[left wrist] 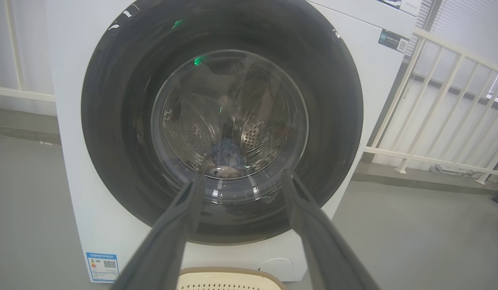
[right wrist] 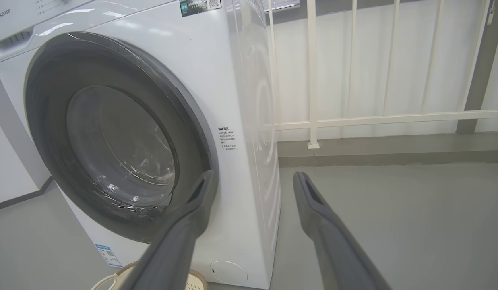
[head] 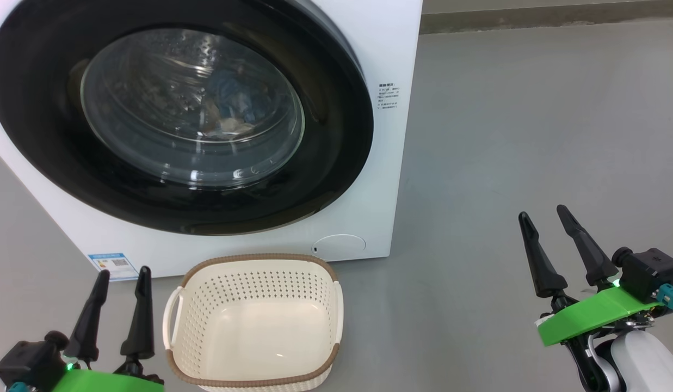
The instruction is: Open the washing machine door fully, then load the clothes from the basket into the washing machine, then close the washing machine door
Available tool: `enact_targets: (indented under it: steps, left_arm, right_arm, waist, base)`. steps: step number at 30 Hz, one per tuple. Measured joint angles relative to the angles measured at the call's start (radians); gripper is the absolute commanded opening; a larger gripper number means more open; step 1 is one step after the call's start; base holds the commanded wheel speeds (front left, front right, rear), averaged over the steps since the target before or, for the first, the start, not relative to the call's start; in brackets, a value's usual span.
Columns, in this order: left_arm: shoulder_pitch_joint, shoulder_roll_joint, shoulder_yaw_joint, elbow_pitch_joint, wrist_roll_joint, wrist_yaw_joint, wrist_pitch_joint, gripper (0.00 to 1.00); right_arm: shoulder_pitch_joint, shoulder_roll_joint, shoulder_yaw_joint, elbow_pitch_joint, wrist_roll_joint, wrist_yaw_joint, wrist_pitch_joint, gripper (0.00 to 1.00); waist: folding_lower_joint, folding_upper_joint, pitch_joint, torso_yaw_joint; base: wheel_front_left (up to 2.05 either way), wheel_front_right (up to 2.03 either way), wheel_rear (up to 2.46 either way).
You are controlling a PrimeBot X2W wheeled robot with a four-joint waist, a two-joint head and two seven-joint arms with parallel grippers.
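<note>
Black and glossy, the washing machine door (head: 336, 136) lies shut against the white washing machine (head: 393, 43). Behind its glass (head: 151, 136), dimly, what seems to be the clothes (head: 233, 98) lie blue in the drum (left wrist: 192, 137). The basket (head: 254, 257) stands on the floor (head: 532, 109) just before the machine, its bottom bare. Both the left pincer (head: 124, 270) and the right pincer (head: 543, 211) gape apart, holding nothing.

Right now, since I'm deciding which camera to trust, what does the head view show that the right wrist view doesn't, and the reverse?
Head view adds: the open left gripper, the bare inside of the cream-white perforated plastic basket, and light-blue fabric clothes behind the glass. Right wrist view adds: a white barred railing and grey brand lettering on the machine's top panel. Both share: the big white boxy washing machine, its round glossy black door shut, the basket's brown rim, and the open right gripper.
</note>
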Motion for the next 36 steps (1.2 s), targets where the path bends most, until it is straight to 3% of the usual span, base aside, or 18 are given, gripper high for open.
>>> enact_targets:
  steps: [36]
  left_arm:
    - [0.000, 0.000, 0.008, 0.003, 0.000, 0.000, 0.000, 1.00]
  right_arm:
    - [0.000, 0.005, 0.007, 0.003, 0.000, 0.000, 0.000, 1.00]
  waist:
    - [0.0000, 0.0000, 0.000, -0.004]
  base:
    - [0.00, 0.00, 0.00]
